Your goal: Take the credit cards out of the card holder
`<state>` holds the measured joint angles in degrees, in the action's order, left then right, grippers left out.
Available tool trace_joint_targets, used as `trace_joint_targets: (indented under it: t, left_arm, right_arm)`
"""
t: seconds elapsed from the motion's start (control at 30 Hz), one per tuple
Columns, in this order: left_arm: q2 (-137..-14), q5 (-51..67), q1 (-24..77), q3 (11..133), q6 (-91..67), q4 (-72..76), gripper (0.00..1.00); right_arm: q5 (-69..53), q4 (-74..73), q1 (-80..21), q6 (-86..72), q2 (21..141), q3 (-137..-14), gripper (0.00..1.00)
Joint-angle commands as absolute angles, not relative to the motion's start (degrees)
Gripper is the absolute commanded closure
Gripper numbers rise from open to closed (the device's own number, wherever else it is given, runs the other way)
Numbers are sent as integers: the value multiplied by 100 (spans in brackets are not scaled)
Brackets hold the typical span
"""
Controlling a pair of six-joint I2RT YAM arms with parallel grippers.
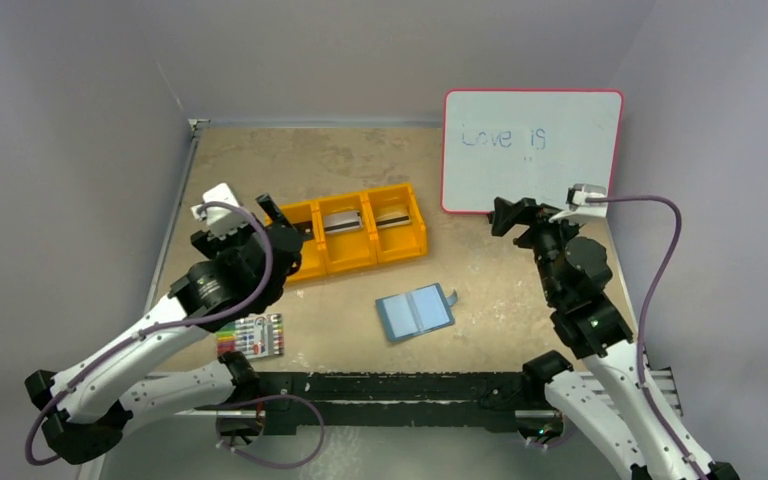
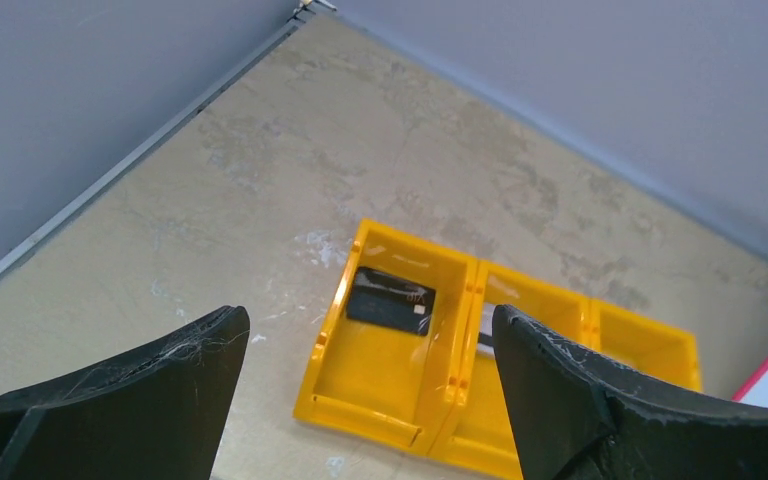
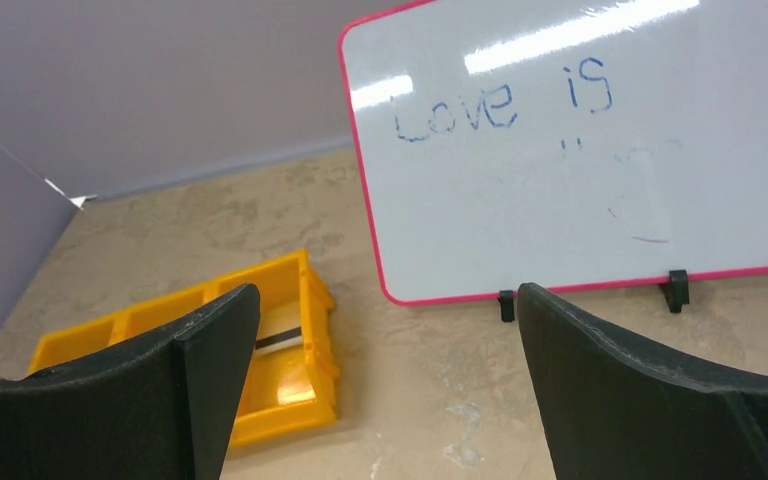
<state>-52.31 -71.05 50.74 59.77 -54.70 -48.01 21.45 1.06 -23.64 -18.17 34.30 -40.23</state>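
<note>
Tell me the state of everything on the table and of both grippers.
card holder: lying open and flat, snap tab sticking out.
credit cards: out of the holder, one in each bin compartment.
orange three-compartment bin: upright, a card in every compartment.
whiteboard: propped upright, "Love is" written on it.
marker pack: lying flat beside the left arm.
left gripper: open, holding nothing.
right gripper: open, holding nothing.

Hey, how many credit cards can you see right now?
3, all in the orange bin: the black card in its left-end compartment, the middle card in the centre one, the right-end card in the last. The open card holder may hide more in its pockets.
</note>
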Motion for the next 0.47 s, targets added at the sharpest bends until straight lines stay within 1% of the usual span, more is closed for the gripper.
trace_joint_targets:
  t: [0.0, 0.17, 0.43]
  left_arm:
    - [-4709, -7533, 5062, 5957, -5399, -4293, 8]
    - [-4482, -7593, 5062, 5822, -5311, -4177, 8]
    - [-4825, -7694, 5062, 6073, -5802, -4663, 8]
  right_arm:
    - [2065, -231, -2351, -1774, 3457, -4148, 0]
    - [2159, -297, -2354, -1776, 3524, -4186, 0]
    - [2292, -315, -2355, -1736, 3460, -4195, 0]
